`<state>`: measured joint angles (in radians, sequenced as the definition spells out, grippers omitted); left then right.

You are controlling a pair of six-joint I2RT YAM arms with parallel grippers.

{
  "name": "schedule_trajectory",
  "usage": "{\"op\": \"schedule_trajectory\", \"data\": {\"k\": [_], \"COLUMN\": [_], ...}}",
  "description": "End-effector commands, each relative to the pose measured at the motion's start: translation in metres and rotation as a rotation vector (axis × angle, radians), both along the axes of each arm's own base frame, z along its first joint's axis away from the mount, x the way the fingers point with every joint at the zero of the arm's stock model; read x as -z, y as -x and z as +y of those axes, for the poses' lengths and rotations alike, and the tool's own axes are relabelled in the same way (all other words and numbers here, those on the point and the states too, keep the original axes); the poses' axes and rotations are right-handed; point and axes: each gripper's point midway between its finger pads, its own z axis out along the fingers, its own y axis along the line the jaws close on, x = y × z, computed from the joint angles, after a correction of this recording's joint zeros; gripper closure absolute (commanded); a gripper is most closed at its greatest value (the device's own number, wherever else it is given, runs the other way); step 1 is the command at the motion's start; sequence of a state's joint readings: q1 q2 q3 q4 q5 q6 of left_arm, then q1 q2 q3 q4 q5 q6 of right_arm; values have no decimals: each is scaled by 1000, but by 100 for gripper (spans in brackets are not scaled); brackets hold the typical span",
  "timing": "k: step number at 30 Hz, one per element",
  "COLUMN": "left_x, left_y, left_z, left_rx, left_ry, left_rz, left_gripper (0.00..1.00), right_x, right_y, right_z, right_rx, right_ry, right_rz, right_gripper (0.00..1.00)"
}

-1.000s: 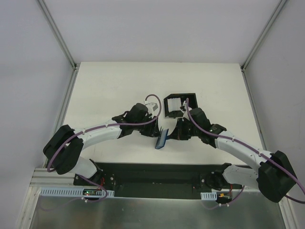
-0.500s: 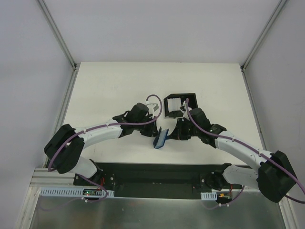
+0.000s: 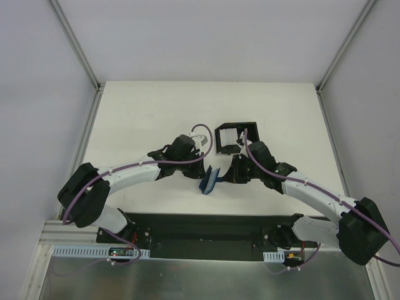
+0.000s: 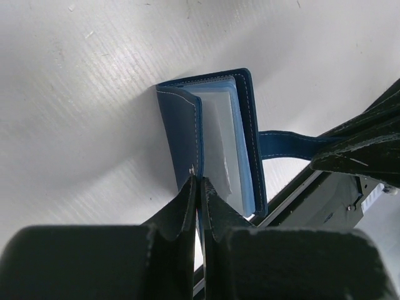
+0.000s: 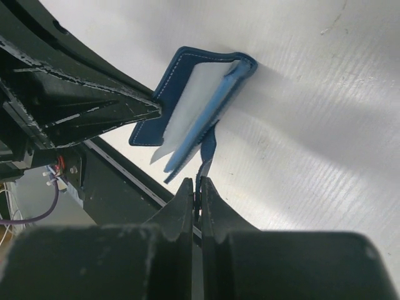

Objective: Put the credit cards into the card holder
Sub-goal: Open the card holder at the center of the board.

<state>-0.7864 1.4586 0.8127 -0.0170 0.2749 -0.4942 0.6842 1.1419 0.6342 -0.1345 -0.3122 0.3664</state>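
Left fingers [image 4: 181, 212] tight on card holder [image 4: 180, 128] cover, right fingers [image 5: 182, 206] on strap [image 5: 207, 145], spine down

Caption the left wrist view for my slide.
Left gripper pinches the open blue card holder while right gripper holds its strap.

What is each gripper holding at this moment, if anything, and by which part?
Both hold the card holder: the left gripper pinches the edge of one cover, the right gripper pinches the end of its strap.
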Motion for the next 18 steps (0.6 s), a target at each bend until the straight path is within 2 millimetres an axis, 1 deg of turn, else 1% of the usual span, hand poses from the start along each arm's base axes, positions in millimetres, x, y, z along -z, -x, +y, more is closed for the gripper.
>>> {"op": "schedule_trajectory", "data": {"k": [1, 3, 4, 7, 9, 11, 15, 18], "left_x": [5, 6, 8, 27, 37, 42, 42, 35], "left_y": [1, 2, 1, 7, 12, 12, 11, 12], "left_z": [14, 19, 23, 39, 43, 48, 58, 60], "left_rx": [-21, -44, -71, -128, -145, -174, -239, -257], "left_ry": [-78, -79, -92, -143, -160, -174, -180, -156], "left_rz": [-24, -19, -22, 10, 39, 43, 35, 22], "left_gripper": [100, 100, 100, 100, 100, 100, 100, 100], "right_x": [-2, 4, 4, -10, -17, -14, 16, 41], "right_y": [-12, -14, -15, -19, -24, -26, -28, -23], "right_z": [-4, -7, -7, 4, 12, 10, -11, -30], "right_rx": [51, 58, 55, 18, -5, -6, 40, 79], "right_ry": [51, 77, 79, 39, 27, 69, 228, 314], "right_rz": [-19, -17, -18, -46, -55, -31, 25, 57], "right_gripper": [98, 99, 99, 99, 99, 99, 100, 99]}}
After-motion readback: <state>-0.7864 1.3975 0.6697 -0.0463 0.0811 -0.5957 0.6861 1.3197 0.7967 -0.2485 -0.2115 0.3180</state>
